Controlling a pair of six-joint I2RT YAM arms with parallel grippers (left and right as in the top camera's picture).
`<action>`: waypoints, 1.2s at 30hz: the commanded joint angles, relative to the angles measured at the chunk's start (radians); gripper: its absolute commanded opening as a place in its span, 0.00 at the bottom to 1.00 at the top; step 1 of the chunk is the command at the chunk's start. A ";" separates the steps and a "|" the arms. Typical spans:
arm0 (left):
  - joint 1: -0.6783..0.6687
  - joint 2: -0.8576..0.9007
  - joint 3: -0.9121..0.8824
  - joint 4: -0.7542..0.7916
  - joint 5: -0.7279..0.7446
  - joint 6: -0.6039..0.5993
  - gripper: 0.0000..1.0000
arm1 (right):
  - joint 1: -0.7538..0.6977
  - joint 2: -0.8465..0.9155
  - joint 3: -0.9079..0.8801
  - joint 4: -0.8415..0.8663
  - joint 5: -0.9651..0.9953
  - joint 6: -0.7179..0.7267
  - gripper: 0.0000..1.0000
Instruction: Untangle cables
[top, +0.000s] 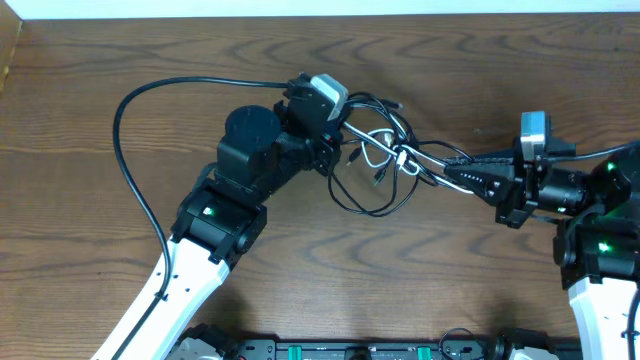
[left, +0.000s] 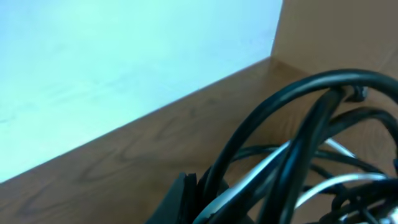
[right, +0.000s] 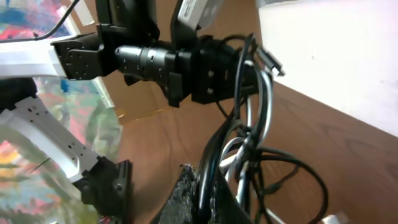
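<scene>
A tangle of thin black cables (top: 385, 195) with one white cable (top: 383, 150) hangs above the wooden table between the two arms. My left gripper (top: 338, 140) is at the tangle's left side, shut on a bundle of strands. In the left wrist view, black cables (left: 298, 118) and the white cable (left: 339, 182) run out from its jaws (left: 205, 202). My right gripper (top: 428, 167) reaches in from the right and is shut on a black cable (right: 214, 155) pinched between its fingers (right: 214, 199). The cables (right: 261, 106) stretch taut from it to the left gripper (right: 214, 78).
A thick black cable fixed to the left arm (top: 125, 150) loops over the table's left part. A white wall (left: 124, 62) runs behind the table's far edge, and a wooden side panel (left: 342, 31) stands at the corner. Loose loops (right: 311, 180) hang toward the table.
</scene>
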 joint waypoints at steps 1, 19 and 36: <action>0.013 0.001 -0.002 0.050 -0.086 -0.079 0.08 | 0.029 -0.011 0.012 -0.008 -0.064 -0.003 0.01; 0.013 0.001 -0.002 0.216 -0.127 -0.382 0.08 | 0.143 0.065 0.008 -0.035 -0.025 -0.003 0.01; 0.013 -0.012 -0.002 0.273 0.144 -0.381 0.08 | 0.155 0.181 0.008 -0.053 0.175 -0.003 0.01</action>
